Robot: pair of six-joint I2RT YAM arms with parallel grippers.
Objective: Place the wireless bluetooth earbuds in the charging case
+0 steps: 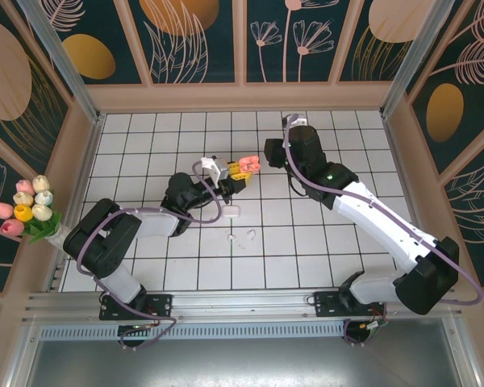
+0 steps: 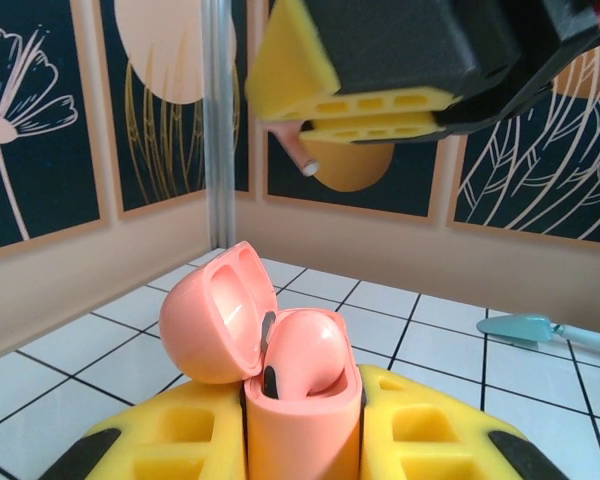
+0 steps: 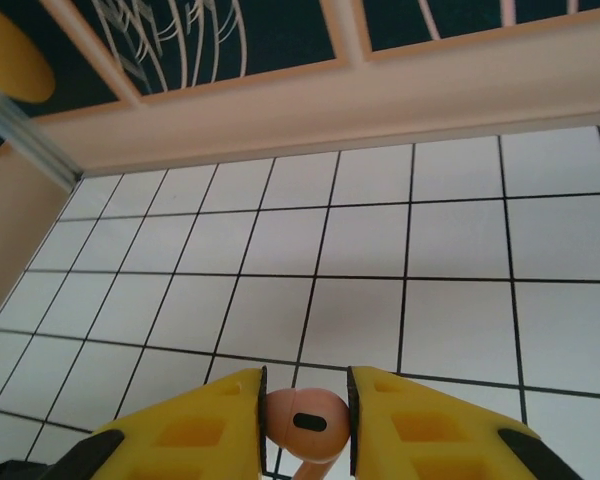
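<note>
While clamping pink case (image 2: pixel 300 400) open in left gripper (image 2: pixel 302 450), holds pink earbud (image 3: pixel 305 428) pinched in right gripper (image 3: pixel 305 400) above, uninserted; leaves white earbuds (image 1: pixel 250 234) loose.

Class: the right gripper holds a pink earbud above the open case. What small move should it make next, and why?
Probably ease the right gripper left and toward the front a little while lowering it. It pinches the small salmon-pink stemmed earbud between its yellow fingers, stem pointing down, and hangs above the open salmon-pink plastic charging case, which the left gripper holds upright with its lid swung back.
</note>
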